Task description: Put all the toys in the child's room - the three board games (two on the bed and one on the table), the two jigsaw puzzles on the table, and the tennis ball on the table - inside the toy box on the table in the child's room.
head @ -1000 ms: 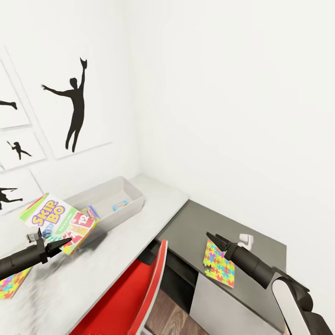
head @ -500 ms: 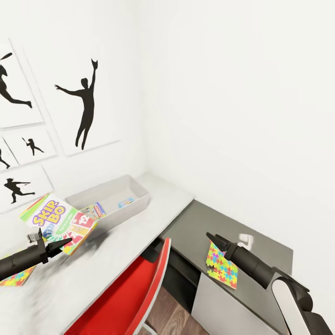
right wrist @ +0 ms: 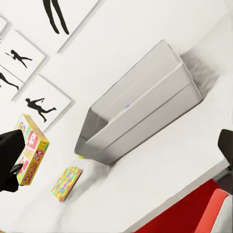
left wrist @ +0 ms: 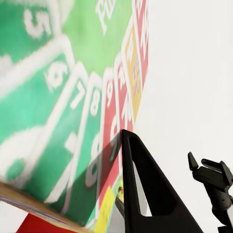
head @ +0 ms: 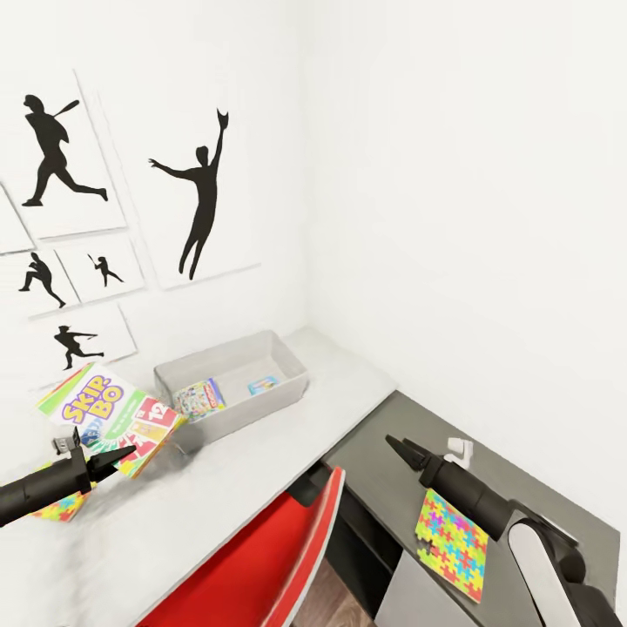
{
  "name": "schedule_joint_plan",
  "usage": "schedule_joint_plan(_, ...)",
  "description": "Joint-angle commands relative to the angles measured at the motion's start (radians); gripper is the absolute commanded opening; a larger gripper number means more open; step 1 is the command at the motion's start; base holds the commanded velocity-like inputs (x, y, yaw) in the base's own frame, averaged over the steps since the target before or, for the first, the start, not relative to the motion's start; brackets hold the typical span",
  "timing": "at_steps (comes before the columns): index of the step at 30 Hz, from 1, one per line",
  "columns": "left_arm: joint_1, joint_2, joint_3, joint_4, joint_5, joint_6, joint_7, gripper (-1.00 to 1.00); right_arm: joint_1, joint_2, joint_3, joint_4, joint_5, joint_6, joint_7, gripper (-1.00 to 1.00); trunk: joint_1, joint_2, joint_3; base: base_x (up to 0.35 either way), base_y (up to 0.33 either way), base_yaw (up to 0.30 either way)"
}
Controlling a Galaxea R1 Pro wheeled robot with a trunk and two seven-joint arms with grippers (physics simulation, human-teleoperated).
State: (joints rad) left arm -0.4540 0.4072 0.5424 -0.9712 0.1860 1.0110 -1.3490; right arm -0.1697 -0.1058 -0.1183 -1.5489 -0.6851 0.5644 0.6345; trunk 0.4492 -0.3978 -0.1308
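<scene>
The left gripper [head: 122,453] grasps the Skip-Bo box [head: 109,418] left of the toy box [head: 287,387], while the right gripper [head: 394,444] looks open, empty.

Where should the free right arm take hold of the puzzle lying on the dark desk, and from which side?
The puzzle is a thin panel lying flat, so there is little to pinch from above. Its near edge seems to reach the dark desk front edge. Probably best to bring the right gripper from that side and close the jaws on that edge.
</scene>
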Motion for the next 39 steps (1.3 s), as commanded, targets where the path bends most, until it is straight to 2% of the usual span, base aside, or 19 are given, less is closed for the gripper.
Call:
schedule_joint_plan(1,-0.001,0.0,0.0,0.0,0.003,0.009,-0.002,-1.0,-0.001,0.0,-0.001,-0.001,-0.007,0.008,0.0,1.0,0.001,-0.002,-0.002,0.072,-0.002,0.213)
schedule_joint_plan(9,-0.002,-0.001,0.0,0.0,0.003,0.009,-0.002,-1.0,-0.001,0.0,-0.001,0.0,-0.007,0.008,0.001,1.0,0.001,-0.002,-0.002,0.087,0.017,0.12)
schedule_joint_plan(39,-0.001,-0.001,0.0,0.0,0.003,0.009,-0.002,-1.0,-0.001,0.0,-0.001,0.0,-0.007,0.002,0.002,1.0,0.001,-0.002,-0.002,0.065,0.003,0.002)
